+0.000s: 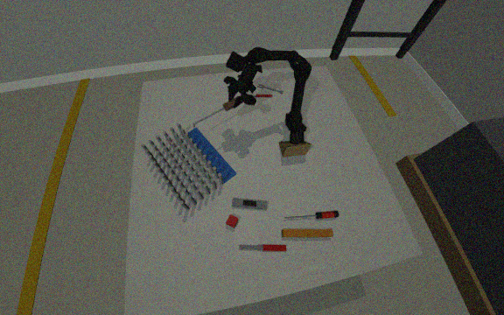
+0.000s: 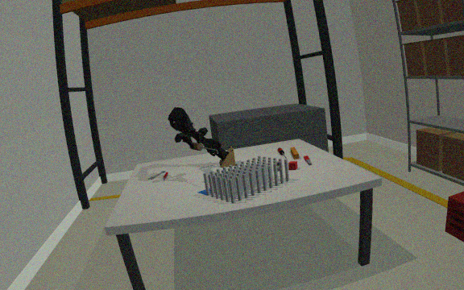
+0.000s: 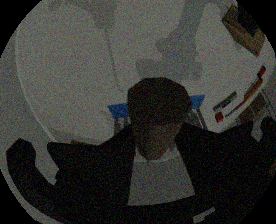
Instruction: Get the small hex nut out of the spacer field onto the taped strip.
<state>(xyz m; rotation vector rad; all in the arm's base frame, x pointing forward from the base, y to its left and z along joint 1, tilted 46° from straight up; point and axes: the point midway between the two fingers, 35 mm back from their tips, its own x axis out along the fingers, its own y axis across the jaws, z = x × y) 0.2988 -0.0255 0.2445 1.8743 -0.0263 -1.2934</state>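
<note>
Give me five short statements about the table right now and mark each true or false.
1. The hand is shut on a wooden-handled hook tool. True.
2. The tool's thin shaft points toward the spacers. True.
3. Several spacers lie toppled. False: all stand upright.
4. The blue taped strip lies beside the spacer field. True.
5. The red cube sits on the taped strip. False: it sits on the table, apart from it.
</note>
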